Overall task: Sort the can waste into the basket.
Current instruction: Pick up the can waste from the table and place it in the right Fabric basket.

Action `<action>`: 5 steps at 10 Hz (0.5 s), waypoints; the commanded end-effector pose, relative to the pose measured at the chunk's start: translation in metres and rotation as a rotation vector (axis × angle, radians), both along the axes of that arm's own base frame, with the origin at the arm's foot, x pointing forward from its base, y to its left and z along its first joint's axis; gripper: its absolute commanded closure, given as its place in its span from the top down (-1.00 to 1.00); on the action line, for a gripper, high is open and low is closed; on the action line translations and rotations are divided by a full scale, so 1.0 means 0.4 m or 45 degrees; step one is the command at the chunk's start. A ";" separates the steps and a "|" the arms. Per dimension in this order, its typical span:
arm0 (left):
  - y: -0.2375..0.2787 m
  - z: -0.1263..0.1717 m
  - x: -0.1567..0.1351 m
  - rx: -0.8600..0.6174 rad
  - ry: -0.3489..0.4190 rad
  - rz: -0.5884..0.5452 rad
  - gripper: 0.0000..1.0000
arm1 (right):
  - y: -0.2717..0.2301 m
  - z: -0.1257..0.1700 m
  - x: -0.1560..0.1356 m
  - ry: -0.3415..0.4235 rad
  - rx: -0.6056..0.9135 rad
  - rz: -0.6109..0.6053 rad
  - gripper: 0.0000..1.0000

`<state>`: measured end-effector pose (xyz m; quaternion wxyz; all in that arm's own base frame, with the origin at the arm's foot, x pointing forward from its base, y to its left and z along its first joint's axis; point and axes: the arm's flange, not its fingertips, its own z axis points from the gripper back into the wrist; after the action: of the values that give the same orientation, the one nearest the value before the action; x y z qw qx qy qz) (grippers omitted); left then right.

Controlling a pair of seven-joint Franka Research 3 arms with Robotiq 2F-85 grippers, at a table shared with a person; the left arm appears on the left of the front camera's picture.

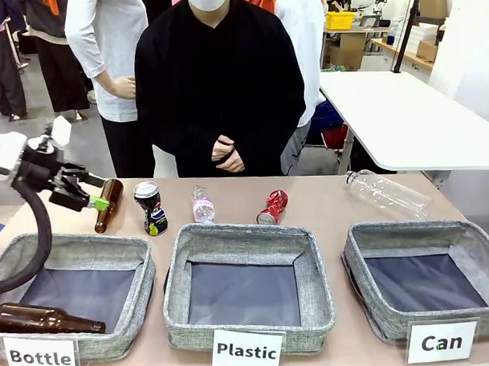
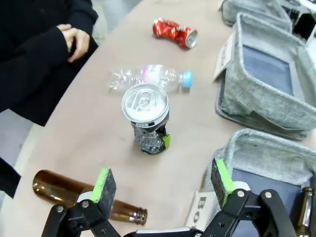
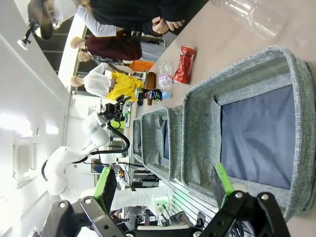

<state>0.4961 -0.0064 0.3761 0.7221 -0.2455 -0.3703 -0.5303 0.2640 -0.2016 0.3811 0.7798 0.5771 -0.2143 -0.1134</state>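
Our left gripper hangs wide open, holding nothing, over the left end of the table, its green pads near a brown bottle lying there. At 3 o'clock from it in the front view stands the Pepsi can. It is upright, long axis vertical, silver top up. In the left wrist view that top faces us at 12 o'clock from the fingers.

Farther along at 3 o'clock, past a small clear bottle, lies the red can. It is crushed and on its side, and its long axis runs from 1 to 7 o'clock, silver end at 7.

Our right gripper is also spread wide with nothing in it, beside the Can basket. That basket sits at 4 o'clock in the front view, well apart from both cans.

We count two cans, three baskets, two brown bottles (one in the Bottle basket) and two clear bottles, the larger at 3 o'clock.
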 end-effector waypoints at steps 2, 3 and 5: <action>-0.035 -0.071 0.078 0.082 0.050 -0.053 1.00 | -0.002 0.003 0.003 -0.045 0.008 -0.001 1.00; -0.050 -0.087 0.096 0.068 0.082 -0.105 1.00 | -0.002 0.003 0.003 -0.045 0.008 -0.001 1.00; -0.072 -0.112 0.127 0.047 0.112 -0.102 1.00 | -0.002 0.003 0.003 -0.045 0.008 -0.001 1.00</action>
<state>0.5370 -0.0349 0.3252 0.7194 -0.2614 -0.3224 -0.5570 0.2638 -0.2017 0.3811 0.7798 0.5771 -0.2145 -0.1136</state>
